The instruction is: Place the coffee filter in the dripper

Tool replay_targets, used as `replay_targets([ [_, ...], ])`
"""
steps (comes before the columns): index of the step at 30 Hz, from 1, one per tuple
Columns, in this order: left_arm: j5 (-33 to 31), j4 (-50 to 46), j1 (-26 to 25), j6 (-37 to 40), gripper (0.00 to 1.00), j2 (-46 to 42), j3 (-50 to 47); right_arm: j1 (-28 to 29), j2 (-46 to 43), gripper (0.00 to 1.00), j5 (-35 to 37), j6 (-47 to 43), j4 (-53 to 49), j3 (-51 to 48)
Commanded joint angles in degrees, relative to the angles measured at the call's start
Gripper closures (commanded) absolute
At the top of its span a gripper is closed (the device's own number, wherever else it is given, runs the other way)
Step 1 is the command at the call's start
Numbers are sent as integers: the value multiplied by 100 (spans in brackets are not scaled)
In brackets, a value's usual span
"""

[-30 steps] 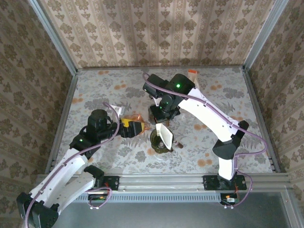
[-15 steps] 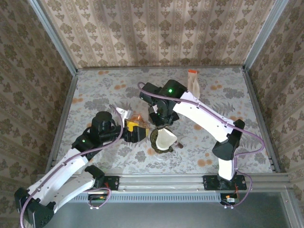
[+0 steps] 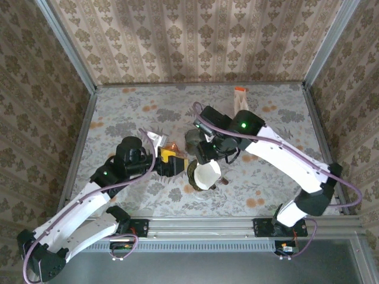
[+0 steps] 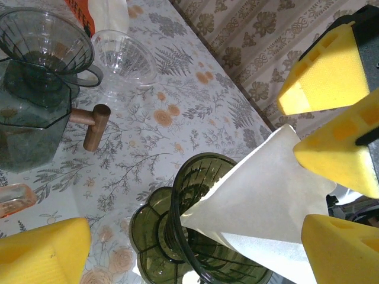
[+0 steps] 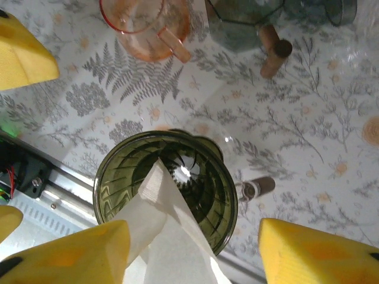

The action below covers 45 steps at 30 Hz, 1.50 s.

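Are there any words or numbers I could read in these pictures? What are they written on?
No words or numbers can be read here.
Orange-and-white packet at the back: any print on it is too small and blurred to read.
Paper filter: plain white, no print.
Green dripper: plain glass, no label.

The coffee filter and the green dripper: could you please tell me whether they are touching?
Touching. The left wrist view shows the coffee filter lying across the rim of the green dripper, its lower part down inside the cone.
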Motion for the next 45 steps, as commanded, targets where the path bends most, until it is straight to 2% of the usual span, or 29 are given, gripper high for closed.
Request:
replay_targets([
  [1,-36,68,-135,50,8,102,282,40,-420,36,289,37,868,-598],
  [6,-325,-341,-391,252,11,232,565,40,-815,32,326,-42,1504,-1389],
  [9,-397,-295,-590,349,11,177,580,40,-816,32,268,-5,1823,-1619],
  [13,-855,-720,-1000,695,12,248,770,44,-809,32,198,46,2189,-1766],
  [15,-1085,-1014,-1137,849,18,347,873,40,-807,32,205,50,2252,-1767],
  [19,-1118,-1101,-1289,939,30,430,871,40,-808,32,246,71,2312,-1800],
  [28,-1285,-1123,-1343,882,41,622,773,40,-1100,32,333,147,2354,-1893],
  [32,-1315,-1038,-1341,768,39,537,733,27,-1290,33,494,107,2224,-1938],
  [38,-1148,-671,-1346,645,24,350,734,23,-1649,35,529,82,2236,-2321],
  [42,-1105,-660,-1343,658,23,631,808,20,-1774,34,423,77,2281,-2544],
  [45,-1151,-645,-1337,631,30,809,812,14,-1854,34,422,114,2267,-2683],
])
